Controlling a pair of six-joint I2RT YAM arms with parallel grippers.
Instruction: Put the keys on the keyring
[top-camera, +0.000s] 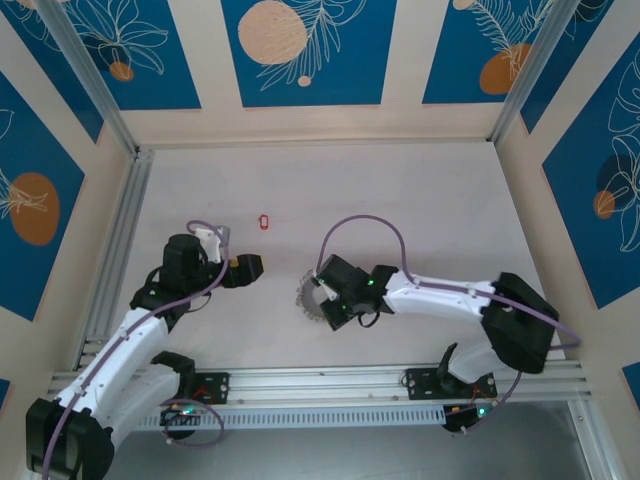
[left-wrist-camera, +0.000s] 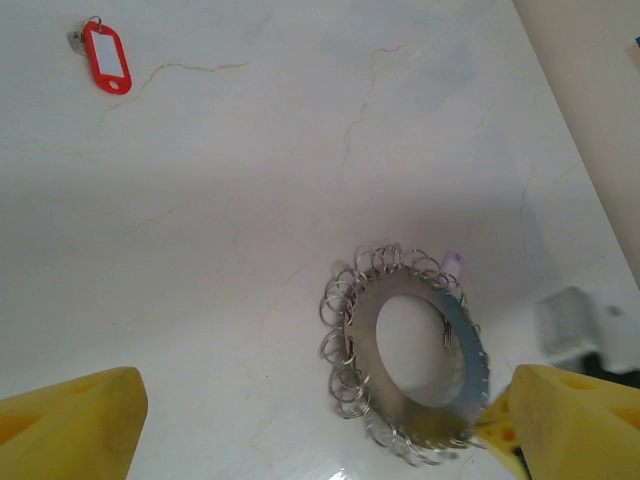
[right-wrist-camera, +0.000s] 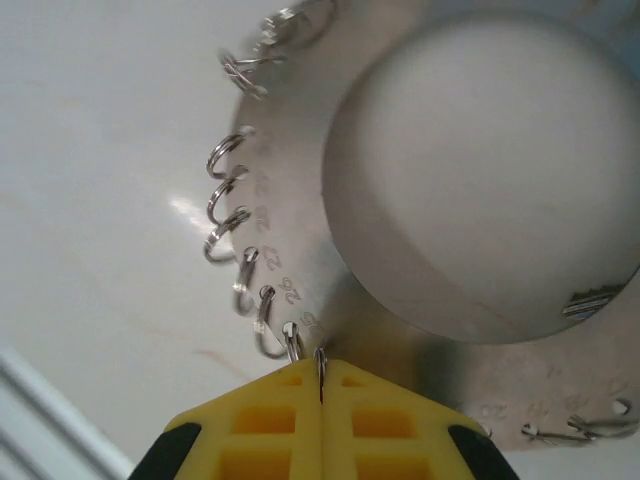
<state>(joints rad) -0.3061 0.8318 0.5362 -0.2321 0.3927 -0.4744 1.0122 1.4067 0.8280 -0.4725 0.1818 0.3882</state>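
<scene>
Grip on my right side first: the right gripper (right-wrist-camera: 320, 372) has its yellow pads pressed flat together, with a thin sliver of metal from the keyring (right-wrist-camera: 290, 235) pinched in the seam between them. From the wrist camera I cannot tell whether that sliver is the rim itself or one of the wire loops beside it. From overhead, the right gripper (top-camera: 320, 298) sits near the middle of the table (top-camera: 420, 200), with the keyring (top-camera: 305, 297) jutting from its left side.

The keyring is a flat grey band with a wide round hole. Small numbers are stamped along its edge and silver wire loops are threaded all round it. Through my left wrist camera the keyring (left-wrist-camera: 425, 422) stands tilted up off the table (left-wrist-camera: 250, 200). Its lower edge meets a yellow pad, and a small pale tag (left-wrist-camera: 452, 268) sits at its upper edge.

My left gripper (left-wrist-camera: 322, 405) is spread wide, its two yellow fingers (left-wrist-camera: 70, 425) at the bottom corners of the view, holding and touching nothing. From above, the left gripper (top-camera: 248, 268) is to the left of the keyring and apart from it.

Farther out, the red key (top-camera: 264, 221) lies flat on the table, beyond the left gripper and well apart from the keyring. Up close, the red key (left-wrist-camera: 106, 58) is a small oval red frame with a pale middle and a tiny silver ring at one end.
</scene>
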